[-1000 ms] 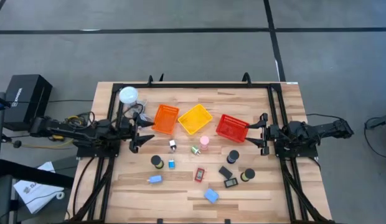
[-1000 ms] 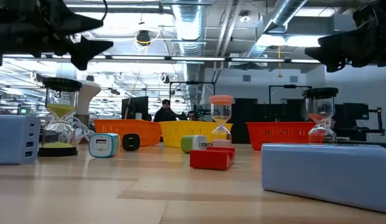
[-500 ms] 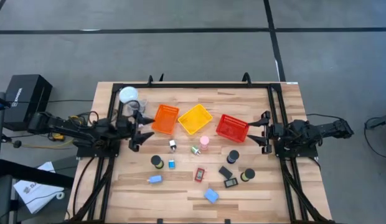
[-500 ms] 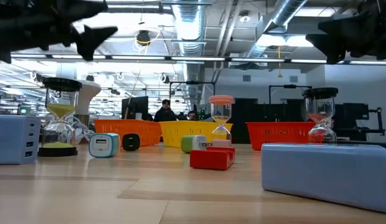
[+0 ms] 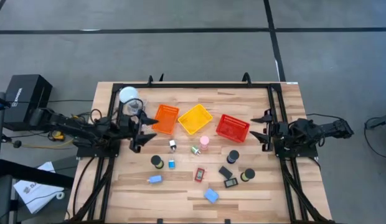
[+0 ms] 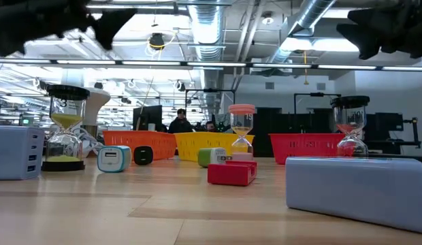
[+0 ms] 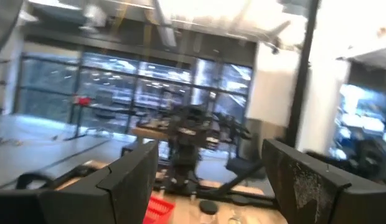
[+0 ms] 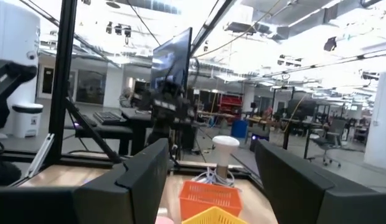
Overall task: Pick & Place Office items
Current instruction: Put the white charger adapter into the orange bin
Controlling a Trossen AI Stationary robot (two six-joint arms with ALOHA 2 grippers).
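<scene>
The office items lie scattered on the near half of the table: black-capped hourglasses [image 5: 157,162] [image 5: 233,155] [image 5: 248,175], a pink hourglass [image 5: 204,142], light-blue blocks [image 5: 155,179] [image 5: 211,196], a red rectangle [image 5: 199,175], black flat rectangles [image 5: 225,172] [image 5: 230,183] and small plug-in chargers. All of them rest on the wood. My left gripper [image 5: 143,132] hovers open above the table's left side, level with the orange basket. My right gripper [image 5: 263,126] hovers open at the right side, beside the red basket. In the wrist views, both the left gripper [image 7: 211,180] and the right gripper [image 8: 211,180] hold nothing.
An orange basket [image 5: 165,119], a yellow basket [image 5: 195,119] and a red basket [image 5: 232,127] stand in a row across the table's middle. A white flared object stands at the far left corner. Black frame rails [image 5: 277,106] run along the left, right and far edges.
My left gripper has risen and tipped upward while reaching a little toward the orange basket. My right gripper has also risen slightly. No item on the table has moved.
</scene>
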